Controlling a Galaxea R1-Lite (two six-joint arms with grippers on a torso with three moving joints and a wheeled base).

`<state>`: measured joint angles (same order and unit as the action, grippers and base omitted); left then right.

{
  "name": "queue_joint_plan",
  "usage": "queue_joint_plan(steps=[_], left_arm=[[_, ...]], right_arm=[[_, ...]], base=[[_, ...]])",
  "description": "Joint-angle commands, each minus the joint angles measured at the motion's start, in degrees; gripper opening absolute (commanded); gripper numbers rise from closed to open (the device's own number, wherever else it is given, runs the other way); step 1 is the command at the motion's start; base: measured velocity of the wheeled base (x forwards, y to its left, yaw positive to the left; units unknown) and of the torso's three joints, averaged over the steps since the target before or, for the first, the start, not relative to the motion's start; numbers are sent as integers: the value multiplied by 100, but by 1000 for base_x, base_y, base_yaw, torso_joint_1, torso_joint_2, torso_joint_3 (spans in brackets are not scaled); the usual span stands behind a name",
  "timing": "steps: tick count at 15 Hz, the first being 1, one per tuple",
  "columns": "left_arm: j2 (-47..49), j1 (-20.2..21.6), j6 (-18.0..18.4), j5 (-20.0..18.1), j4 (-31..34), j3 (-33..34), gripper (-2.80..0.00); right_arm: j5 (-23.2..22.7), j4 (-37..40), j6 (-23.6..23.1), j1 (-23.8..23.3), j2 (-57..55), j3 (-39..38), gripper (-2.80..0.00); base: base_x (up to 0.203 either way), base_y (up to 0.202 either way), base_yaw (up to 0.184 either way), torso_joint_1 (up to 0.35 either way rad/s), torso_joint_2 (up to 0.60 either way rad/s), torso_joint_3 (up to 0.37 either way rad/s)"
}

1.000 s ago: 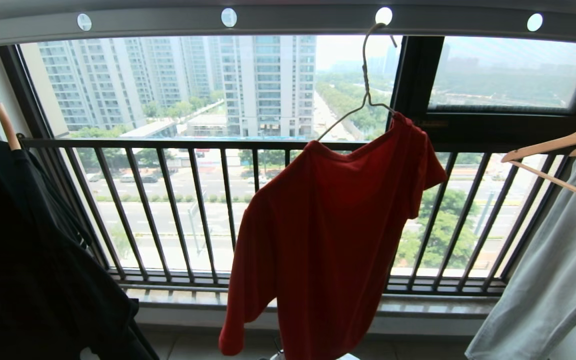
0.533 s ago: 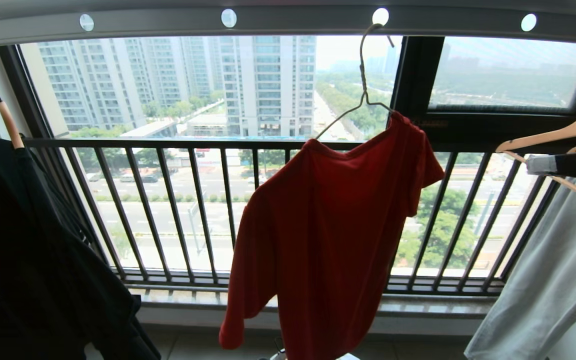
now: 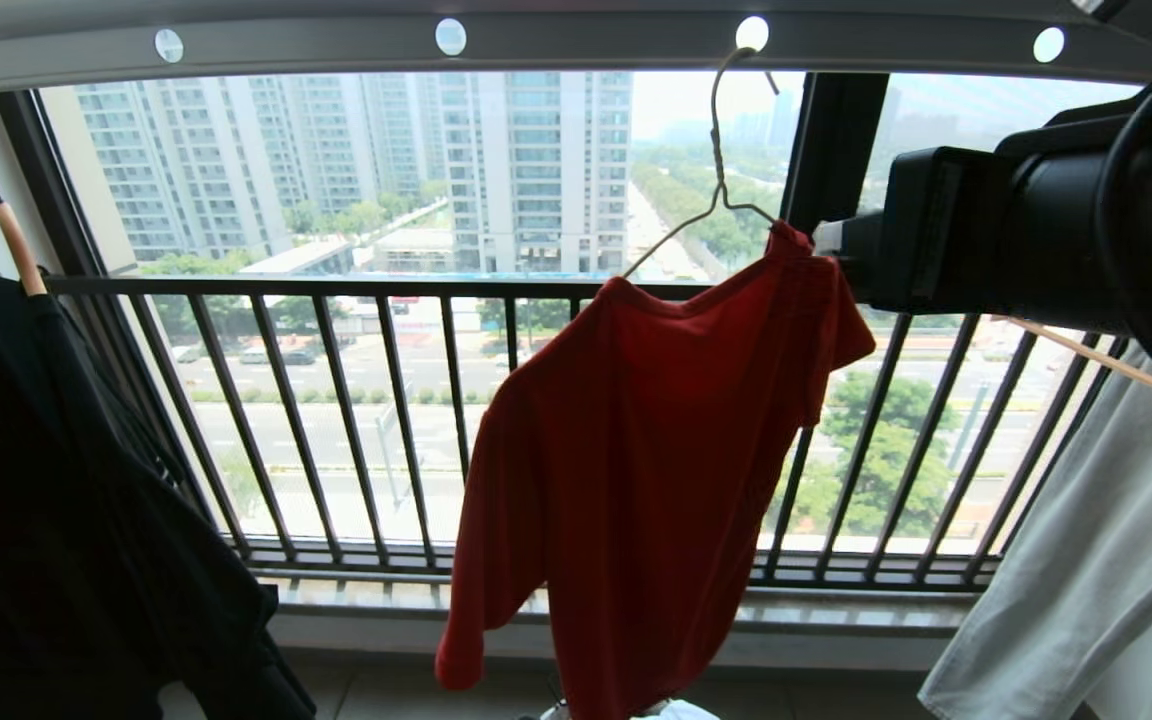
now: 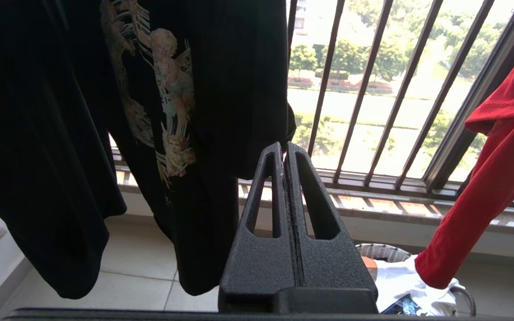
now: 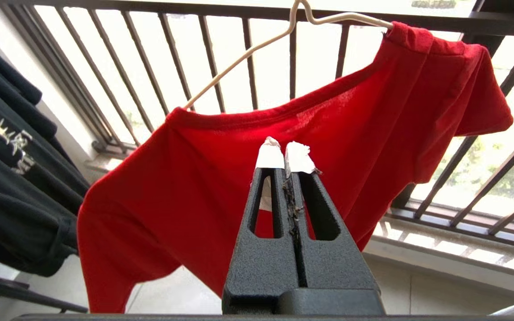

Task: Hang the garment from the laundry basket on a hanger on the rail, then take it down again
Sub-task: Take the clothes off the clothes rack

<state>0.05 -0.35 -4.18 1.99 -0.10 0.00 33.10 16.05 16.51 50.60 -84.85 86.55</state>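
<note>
The red garment (image 3: 656, 440) hangs crooked on the thin cream hanger (image 3: 716, 180), whose hook sits in a hole of the grey rail (image 3: 576, 45). Both shoulders ride on the wire; each wire arm runs in under a shoulder at its side of the collar. My right gripper (image 3: 826, 238) is shut and empty, its white-taped tips level with the raised shoulder. In the right wrist view the gripper (image 5: 285, 154) points at the garment (image 5: 194, 178) below the collar, short of the cloth. My left gripper (image 4: 283, 149) is parked low, shut and empty. The laundry basket (image 4: 382, 252) stands on the floor under the garment.
A black printed garment (image 3: 56, 480) on a wooden hanger (image 3: 11, 250) hangs at the left. A pale grey garment (image 3: 1086, 560) hangs at the right behind my right arm. The dark barred window railing (image 3: 386, 400) runs behind everything. A white T-shirt (image 4: 400, 285) lies in the basket.
My right arm has come up from the right into the head view and now fills its upper right, with the shut gripper beside the garment's raised shoulder. The left arm has not moved.
</note>
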Motion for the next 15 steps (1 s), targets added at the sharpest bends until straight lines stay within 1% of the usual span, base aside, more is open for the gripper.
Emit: queue_joint_plan(steps=[1, 2, 3, 7, 8, 9, 15], left_arm=[[-3, 0, -4, 3, 1, 0, -280], [-5, 0, -4, 3, -8, 0, -280], [4, 0, -4, 3, -8, 0, -280], [2, 0, -4, 3, -1, 0, -280], [-5, 0, -4, 3, -1, 0, -280], [4, 0, -4, 3, -1, 0, -280], [4, 0, -4, 3, 1, 0, -280]], right_arm=[[669, -198, 52, 111, -937, 600, -280], [908, -271, 66, 126, -1140, 824, 0], [994, -317, 75, 132, -1260, 935, 0], [1087, -348, 85, 51, -1865, 1458, 0], [1224, -348, 78, 21, -1995, 1604, 0], [1337, -348, 53, -15, -2073, 1673, 0], [1524, -348, 36, -446, -2369, 1848, 0]], base=[[0, 0, 0, 0, 0, 0], [0, 0, 0, 0, 0, 0], [0, 0, 0, 0, 0, 0], [0, 0, 0, 0, 0, 0], [0, 0, 0, 0, 0, 0], [0, 0, 0, 0, 0, 0], [0, 0, 0, 0, 0, 0]])
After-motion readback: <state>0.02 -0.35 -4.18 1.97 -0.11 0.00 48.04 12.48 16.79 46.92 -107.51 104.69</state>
